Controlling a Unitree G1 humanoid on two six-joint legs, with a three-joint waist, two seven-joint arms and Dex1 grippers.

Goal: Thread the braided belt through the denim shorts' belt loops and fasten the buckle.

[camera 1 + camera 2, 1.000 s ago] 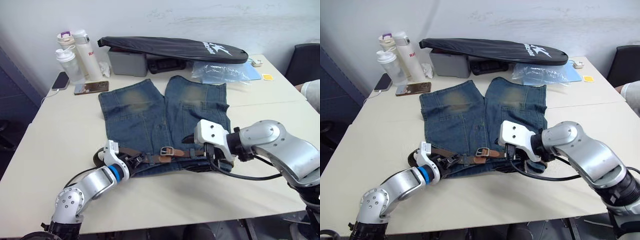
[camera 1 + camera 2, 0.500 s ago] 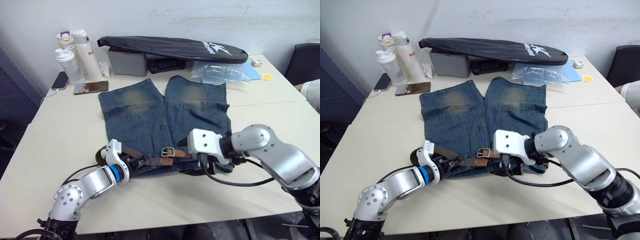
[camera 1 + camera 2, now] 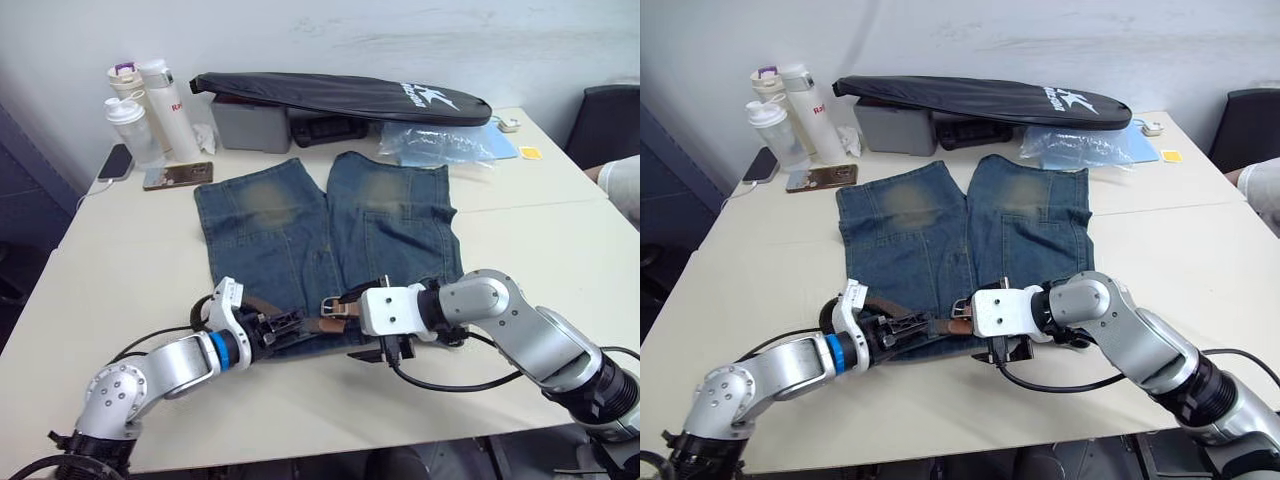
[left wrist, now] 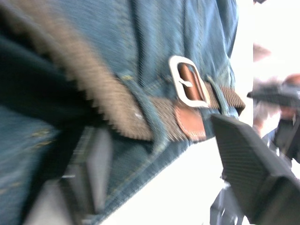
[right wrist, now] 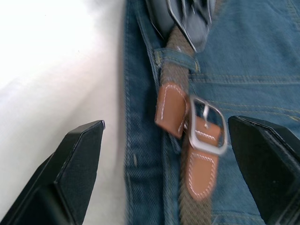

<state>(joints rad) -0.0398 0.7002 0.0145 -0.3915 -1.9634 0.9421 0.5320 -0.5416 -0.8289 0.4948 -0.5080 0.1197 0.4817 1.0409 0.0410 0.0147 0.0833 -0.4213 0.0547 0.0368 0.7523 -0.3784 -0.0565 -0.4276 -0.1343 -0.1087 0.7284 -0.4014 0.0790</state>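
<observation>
The denim shorts (image 3: 330, 225) lie flat on the table, waistband toward me. The braided belt (image 4: 93, 93) runs along that waistband under a belt loop (image 5: 176, 59). Its tan leather end carries the silver buckle (image 3: 332, 306), still unfastened. My left gripper (image 3: 285, 322) sits at the waistband left of the buckle, open, with belt and denim between its fingers (image 4: 248, 154). My right gripper (image 3: 362, 322) hovers just right of the buckle, open, its fingers (image 5: 77, 164) straddling the buckle and the tan end.
At the table's far side are a long black bag (image 3: 340, 95), a grey box (image 3: 250, 125), bottles (image 3: 140, 100), two phones (image 3: 175, 175) and a clear plastic bag (image 3: 445, 145). A black cable (image 3: 450, 385) loops under my right arm. A sleeve (image 3: 620, 185) shows at the right edge.
My left gripper has opened at the waistband. My right gripper has slid left along the waistband to the buckle. The camera has shifted slightly.
</observation>
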